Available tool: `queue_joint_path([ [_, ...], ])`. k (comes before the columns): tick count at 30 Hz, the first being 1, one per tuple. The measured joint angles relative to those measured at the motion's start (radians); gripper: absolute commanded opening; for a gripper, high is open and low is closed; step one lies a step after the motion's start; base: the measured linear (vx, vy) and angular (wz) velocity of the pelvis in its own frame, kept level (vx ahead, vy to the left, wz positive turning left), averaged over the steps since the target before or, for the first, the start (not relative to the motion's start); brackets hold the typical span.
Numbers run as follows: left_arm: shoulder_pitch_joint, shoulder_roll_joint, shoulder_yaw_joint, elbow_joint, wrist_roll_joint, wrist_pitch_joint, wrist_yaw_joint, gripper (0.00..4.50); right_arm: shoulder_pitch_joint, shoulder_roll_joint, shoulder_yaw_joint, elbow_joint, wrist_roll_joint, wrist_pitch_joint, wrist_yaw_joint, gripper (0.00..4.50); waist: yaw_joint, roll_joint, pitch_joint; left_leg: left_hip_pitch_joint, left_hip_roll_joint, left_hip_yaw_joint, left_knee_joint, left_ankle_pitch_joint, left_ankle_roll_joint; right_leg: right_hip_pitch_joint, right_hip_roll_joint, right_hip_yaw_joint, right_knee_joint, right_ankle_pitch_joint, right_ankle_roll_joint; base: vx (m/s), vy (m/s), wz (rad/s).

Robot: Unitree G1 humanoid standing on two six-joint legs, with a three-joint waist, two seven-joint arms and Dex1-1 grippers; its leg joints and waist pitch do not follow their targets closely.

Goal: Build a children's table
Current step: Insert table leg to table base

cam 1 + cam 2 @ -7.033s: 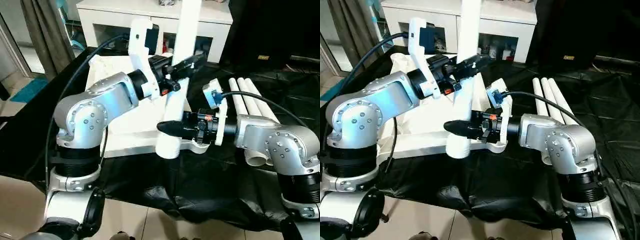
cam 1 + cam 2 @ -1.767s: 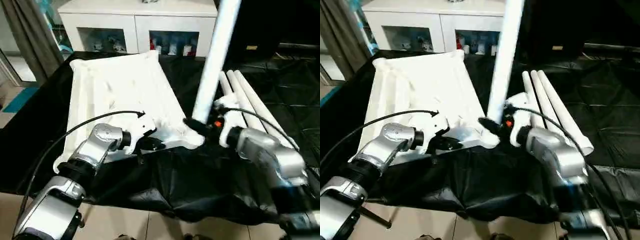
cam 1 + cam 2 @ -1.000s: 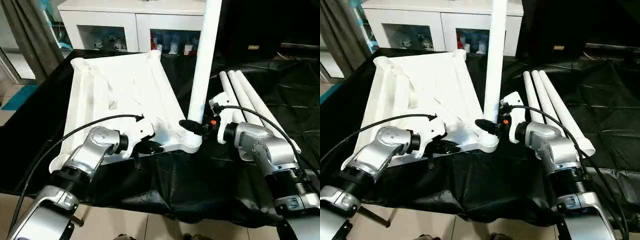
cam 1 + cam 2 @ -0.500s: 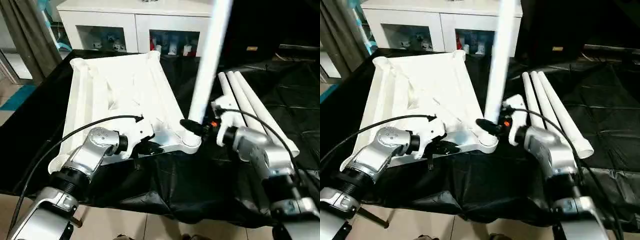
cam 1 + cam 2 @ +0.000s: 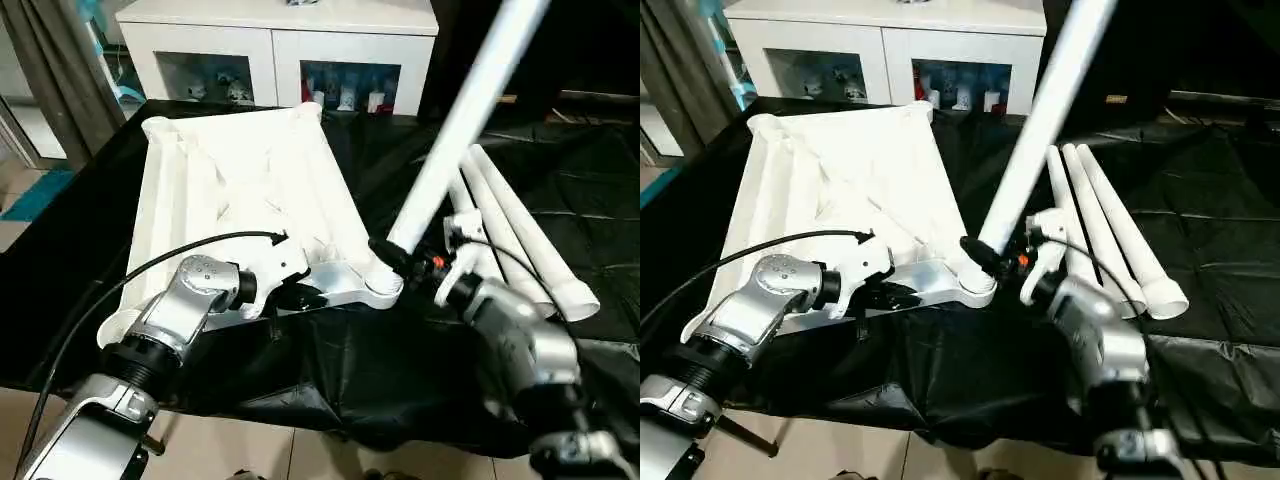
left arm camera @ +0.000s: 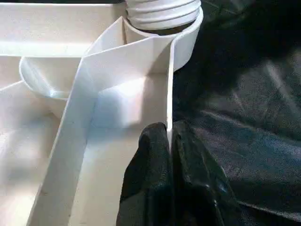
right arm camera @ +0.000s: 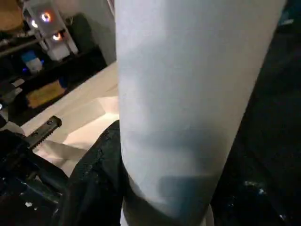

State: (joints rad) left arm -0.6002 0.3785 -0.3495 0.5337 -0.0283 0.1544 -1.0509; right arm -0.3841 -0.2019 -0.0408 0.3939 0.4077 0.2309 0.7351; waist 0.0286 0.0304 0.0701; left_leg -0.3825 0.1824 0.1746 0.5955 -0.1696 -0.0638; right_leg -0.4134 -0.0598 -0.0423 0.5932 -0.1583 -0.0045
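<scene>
We seat a leg in the near corner socket

Our left gripper (image 6: 170,141) pinches the table top's (image 5: 235,190) rim; our right gripper (image 5: 392,257) clasps the leg (image 5: 455,135), which leans steeply. That tilt could jam or pop its threaded end from the socket (image 5: 380,287).

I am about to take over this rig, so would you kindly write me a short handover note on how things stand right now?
Left pincer: shut on the near rim of the table top, which lies ribbed side up on the black cloth.
Right pincer: closed around the leg low down; the leg tilts to the robot's right, its foot at the near right corner socket.
Done: nothing clearly finished; whether this leg is seated I cannot tell.
Left: straighten and seat it, then fit the three spare legs lying right of the top.
</scene>
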Motion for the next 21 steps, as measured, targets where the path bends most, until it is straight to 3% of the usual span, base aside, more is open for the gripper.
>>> queue_joint_path([
  [10,-0.004,-0.004,0.002,0.022,0.000,-0.011,0.005,0.00,0.039,0.001,0.056,-0.039,-0.098,-0.116,-0.044,1.91,-0.001,0.009,-0.002,0.001,0.000,0.000,-0.001,0.000,0.000,0.001,0.000,0.000,0.000,-0.001,0.002,0.000,0.000,0.00],
  [21,-0.002,0.004,0.002,0.030,0.004,-0.017,0.000,0.00,-0.017,-0.051,0.138,-0.025,-0.183,-0.120,0.007,1.91,-0.012,0.005,-0.003,0.010,0.000,0.000,-0.005,0.000,0.000,0.007,0.000,0.000,-0.001,-0.002,0.003,0.000,0.000,0.00],
])
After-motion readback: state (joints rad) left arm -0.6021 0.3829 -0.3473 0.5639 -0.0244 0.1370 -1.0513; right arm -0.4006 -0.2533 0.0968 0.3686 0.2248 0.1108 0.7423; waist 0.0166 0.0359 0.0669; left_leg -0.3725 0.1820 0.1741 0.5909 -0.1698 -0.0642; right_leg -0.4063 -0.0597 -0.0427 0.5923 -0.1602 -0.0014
